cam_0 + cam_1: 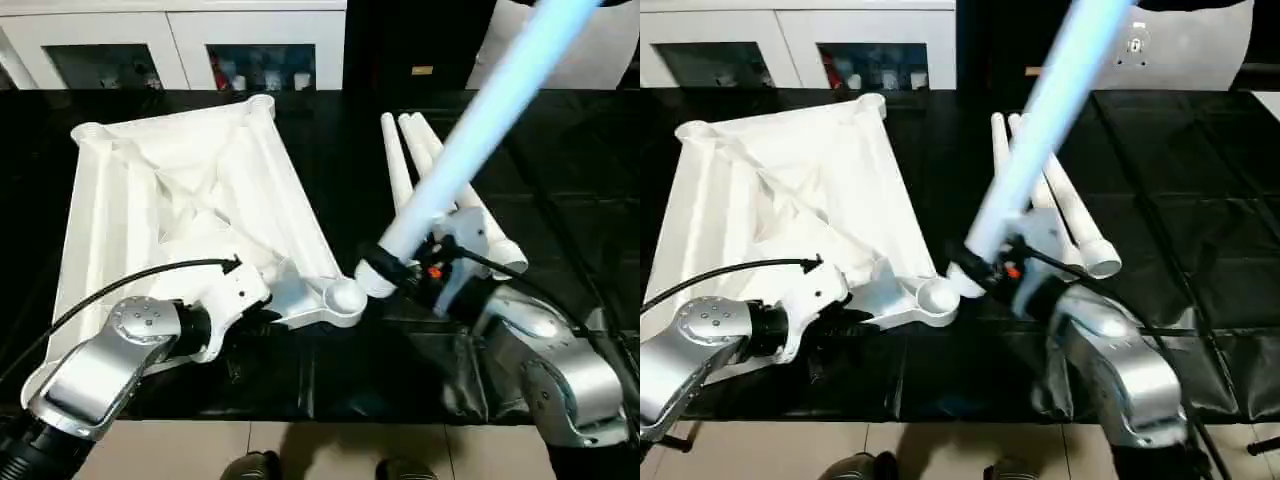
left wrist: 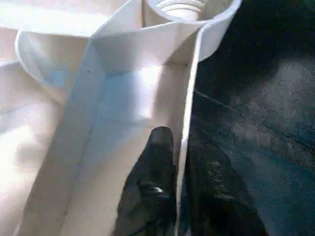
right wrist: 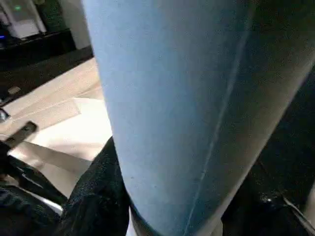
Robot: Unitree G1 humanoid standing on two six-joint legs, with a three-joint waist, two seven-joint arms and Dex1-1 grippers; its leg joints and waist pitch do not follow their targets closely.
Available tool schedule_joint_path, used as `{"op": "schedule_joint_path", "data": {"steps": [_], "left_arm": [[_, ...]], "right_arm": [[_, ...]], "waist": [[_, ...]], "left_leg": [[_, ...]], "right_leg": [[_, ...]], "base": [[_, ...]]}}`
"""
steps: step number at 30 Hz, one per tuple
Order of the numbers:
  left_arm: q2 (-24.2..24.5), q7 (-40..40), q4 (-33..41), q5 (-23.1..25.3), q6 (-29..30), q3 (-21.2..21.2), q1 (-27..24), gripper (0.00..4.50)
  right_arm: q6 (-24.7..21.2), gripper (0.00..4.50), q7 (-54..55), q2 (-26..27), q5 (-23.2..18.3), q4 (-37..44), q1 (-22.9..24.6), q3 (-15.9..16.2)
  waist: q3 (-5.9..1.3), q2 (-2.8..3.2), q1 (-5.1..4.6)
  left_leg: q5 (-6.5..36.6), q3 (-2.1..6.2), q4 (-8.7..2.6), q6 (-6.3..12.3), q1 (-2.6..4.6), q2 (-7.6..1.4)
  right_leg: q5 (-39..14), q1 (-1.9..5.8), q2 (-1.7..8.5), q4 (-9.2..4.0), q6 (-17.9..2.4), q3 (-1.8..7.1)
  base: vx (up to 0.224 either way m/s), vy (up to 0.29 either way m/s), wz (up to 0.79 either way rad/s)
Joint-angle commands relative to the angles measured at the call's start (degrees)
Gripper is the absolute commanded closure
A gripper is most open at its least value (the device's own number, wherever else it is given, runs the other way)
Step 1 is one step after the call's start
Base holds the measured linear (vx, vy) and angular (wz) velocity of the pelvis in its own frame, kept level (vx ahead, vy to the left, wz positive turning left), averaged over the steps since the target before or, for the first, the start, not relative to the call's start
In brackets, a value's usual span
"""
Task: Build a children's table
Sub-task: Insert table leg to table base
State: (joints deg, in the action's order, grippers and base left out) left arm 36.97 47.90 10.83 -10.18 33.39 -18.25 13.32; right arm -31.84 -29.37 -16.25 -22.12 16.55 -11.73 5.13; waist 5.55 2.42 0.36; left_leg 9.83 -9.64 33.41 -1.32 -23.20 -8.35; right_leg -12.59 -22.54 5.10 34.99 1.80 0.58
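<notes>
The white tabletop (image 1: 200,180) lies upside down on the black table, ribs up. Its near-right corner socket (image 1: 347,296) faces up, and the left wrist view looks into it as the socket (image 2: 183,6). My left gripper (image 2: 181,147) is shut on the tabletop's thin rim wall just left of that corner, one finger (image 2: 152,187) inside and the other outside. My right gripper (image 1: 405,270) is shut on a leg (image 1: 480,130) near its thick end. The leg slants up and away to the right, its thick end close beside the corner socket. Three more legs (image 1: 400,165) lie on the table behind it.
A white cabinet with glass doors (image 1: 260,50) stands behind the table. The table's near edge (image 1: 300,418) runs just under my forearms. A black cable (image 1: 120,285) loops over my left wrist. Bare black cloth (image 1: 580,180) stretches to the right of the lying legs.
</notes>
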Motion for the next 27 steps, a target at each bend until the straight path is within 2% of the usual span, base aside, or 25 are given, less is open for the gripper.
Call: {"op": "schedule_joint_path", "data": {"steps": [1,2,4,5,6,7,8,9,11,13,14,15,16,17,20,22,23,24,26,27], "left_arm": [[-0.46,-1.65,-1.12,0.82,-1.26,1.54,0.71,4.37],[-0.91,-1.8,-1.44,0.41,-1.36,2.05,0.86,4.37],[-1.7,-1.73,-2.06,0.06,-3.32,2.52,0.79,4.49],[-1.74,-1.7,-2.09,0.04,-3.43,2.53,0.79,4.49],[-1.79,-0.93,-3.62,1.15,-7.99,1.79,0.75,4.49],[-1.79,-0.93,-3.62,1.15,-7.99,1.79,0.75,4.5],[-1.58,-0.02,-5.18,2.17,-11.49,1.05,0.95,4.5],[-1.56,0.27,-5.52,2.23,-11.99,0.96,1.05,4.5],[-1.39,1.76,-6.85,2.22,-13.42,0.6,1.61,4.5],[-1.19,4.6,-8.95,1.89,-15.68,0.32,2.63,4.5],[-1.28,5.45,-9.19,1.4,-16.37,0.53,2.67,4.5],[-1.33,6.1,-9.4,0.99,-16.75,0.72,2.66,4.5],[-1.16,7.15,-9.72,0.82,-17.96,0.63,2.69,4.5],[-0.97,7.89,-10.11,0.82,-18.78,0.5,2.74,4.5],[-0.72,9.74,-11.01,1.14,-20.86,-0.02,3.0,4.5],[-0.58,11.17,-11.14,1.12,-21.33,-0.3,2.96,4.5],[-0.55,11.33,-11.14,1.17,-21.3,-0.37,2.96,4.5],[-0.57,11.28,-11.32,1.49,-21.25,-0.5,3.04,4.5],[-0.92,11.07,-12.21,2.12,-21.98,-0.46,3.39,4.5],[-0.99,11.1,-12.5,2.31,-22.29,-0.46,3.54,4.5]], "right_arm": [[0.18,2.59,-0.96,-0.02,0.03,-0.69,-0.97,0.52],[0.12,2.59,-1.3,-0.06,0.04,-0.84,-1.26,0.83],[0.1,2.59,-1.95,-0.3,0.48,-1.26,-2.06,1.87],[0.09,2.59,-1.99,-0.32,0.5,-1.29,-2.1,1.93],[-0.23,2.59,-3.21,-0.88,1.03,-2.02,-3.55,3.52],[-0.23,2.59,-3.21,-0.88,1.03,-2.02,-3.55,3.52],[-0.74,2.59,-3.86,-1.18,1.4,-2.74,-4.65,4.51],[-0.99,2.59,-3.93,-1.21,1.49,-3.02,-4.92,4.72],[-2.18,2.59,-4.23,-1.2,1.76,-4.56,-6.09,5.5],[-3.02,2.59,-4.65,-1.0,2.98,-8.02,-8.46,6.92],[-3.22,2.59,-4.67,-0.9,3.22,-8.83,-9.05,7.18],[-3.14,2.59,-5.08,-1.16,3.75,-9.68,-9.71,7.85],[-3.18,2.59,-5.59,-1.35,3.81,-10.35,-10.21,8.33],[-3.47,2.59,-6.27,-1.64,3.8,-10.91,-10.67,8.91],[-2.94,2.59,-7.33,-1.99,4.34,-12.02,-11.38,9.96],[-2.75,2.59,-8.29,-1.79,4.41,-13.13,-12.04,10.43],[-2.82,2.59,-8.55,-1.82,4.46,-13.35,-12.17,10.61],[-3.12,2.59,-9.21,-2.02,4.7,-13.88,-12.47,11.25],[-3.72,2.59,-10.12,-2.13,4.58,-14.44,-12.69,11.8],[-3.72,2.59,-10.3,-2.12,4.59,-14.63,-12.74,11.9]], "waist": [[-3.44,-0.35,0.21],[-3.44,-0.24,0.25],[-3.68,-0.64,0.04],[-3.74,-0.66,-0.07],[-3.78,-1.37,-0.3],[-3.65,-1.1,-0.25],[-3.57,-1.04,-0.18],[-3.6,-1.48,-0.33],[-3.4,-1.12,-0.11],[-3.4,-1.59,0.07],[-3.42,-1.43,0.14],[-3.36,-1.73,0.14],[-3.37,-1.66,0.21],[-3.54,-1.87,0.21],[-3.67,-1.74,0.39],[-3.75,-2.01,0.57],[-3.8,-1.95,0.7],[-3.82,-2.15,0.71],[-3.76,-2.01,0.88],[-3.74,-2.21,0.9]], "left_leg": [[10.9,1.04,-4.43,0.58,1.66,-3.22],[10.36,1.04,-4.38,0.73,1.64,-3.21],[8.25,0.94,-4.09,1.34,1.43,-3.11],[6.09,0.96,-3.87,2.11,1.24,-3.0],[5.36,0.71,-3.67,3.15,1.22,-2.98],[5.9,0.67,-3.67,3.86,1.25,-3.0],[6.29,0.65,-3.68,4.06,1.32,-3.08],[6.99,0.53,-3.71,4.19,1.36,-3.19],[8.17,0.56,-3.85,3.6,1.57,-3.29],[9.76,0.39,-3.9,2.39,1.73,-3.28],[9.93,0.39,-3.92,2.07,1.79,-3.32],[9.91,0.33,-3.98,1.84,1.75,-3.42],[9.85,0.4,-4.0,1.74,1.71,-3.42],[9.61,0.34,-3.94,1.71,1.8,-3.46],[8.01,0.26,-3.8,2.23,1.79,-3.44],[7.86,0.2,-3.77,2.47,1.82,-3.51],[7.84,0.17,-3.74,2.6,1.87,-3.5],[7.81,0.11,-3.72,2.65,1.82,-3.49],[7.95,0.11,-3.75,2.48,1.87,-3.54],[8.39,0.09,-3.76,2.31,1.84,-3.53]], "right_leg": [[-1.81,1.56,1.79,-3.63,-12.46,0.82],[-0.97,1.56,1.78,-3.49,-12.77,0.79],[2.18,1.93,1.74,-3.2,-13.41,0.75],[5.05,2.08,1.74,-2.93,-13.85,0.67],[6.41,2.12,1.7,-3.02,-14.17,0.72],[5.01,2.11,1.87,-3.08,-14.34,0.75],[4.01,2.03,1.95,-3.24,-14.33,0.8],[2.13,2.03,1.86,-3.33,-14.29,0.83],[-1.33,1.74,1.88,-3.44,-14.33,0.86],[-5.55,1.51,1.9,-3.66,-14.2,1.0],[-5.94,1.49,1.93,-3.59,-14.18,1.03],[-6.0,1.44,1.86,-3.61,-13.89,1.08],[-5.95,1.5,1.9,-3.5,-13.82,1.07],[-5.64,1.48,1.88,-3.47,-13.7,1.04],[-3.36,1.45,1.85,-3.2,-13.7,1.04],[-2.58,1.5,1.88,-3.12,-13.82,1.03],[-2.54,1.42,1.89,-3.1,-14.1,1.01],[-2.5,1.48,1.87,-3.09,-14.17,1.02],[-3.08,1.38,1.87,-3.06,-14.16,1.03],[-3.71,1.39,1.91,-3.12,-13.97,1.07]], "base": [[0.0,0.0,0.0],[0.0,0.0,0.0],[0.0,0.0,0.0],[0.0,0.0,0.0],[0.0,0.0,0.0],[0.0,0.0,0.0],[0.0,0.0,0.0],[0.0,0.0,0.0],[0.0,0.0,0.0],[0.0,0.0,0.0],[0.0,0.0,0.0],[0.0,0.0,0.0],[0.0,0.0,0.0],[0.0,0.0,0.0],[0.0,0.0,0.0],[0.0,0.0,0.0],[0.0,0.0,0.0],[0.0,0.0,0.0],[0.0,0.0,0.0],[0.0,0.0,0.0]]}}
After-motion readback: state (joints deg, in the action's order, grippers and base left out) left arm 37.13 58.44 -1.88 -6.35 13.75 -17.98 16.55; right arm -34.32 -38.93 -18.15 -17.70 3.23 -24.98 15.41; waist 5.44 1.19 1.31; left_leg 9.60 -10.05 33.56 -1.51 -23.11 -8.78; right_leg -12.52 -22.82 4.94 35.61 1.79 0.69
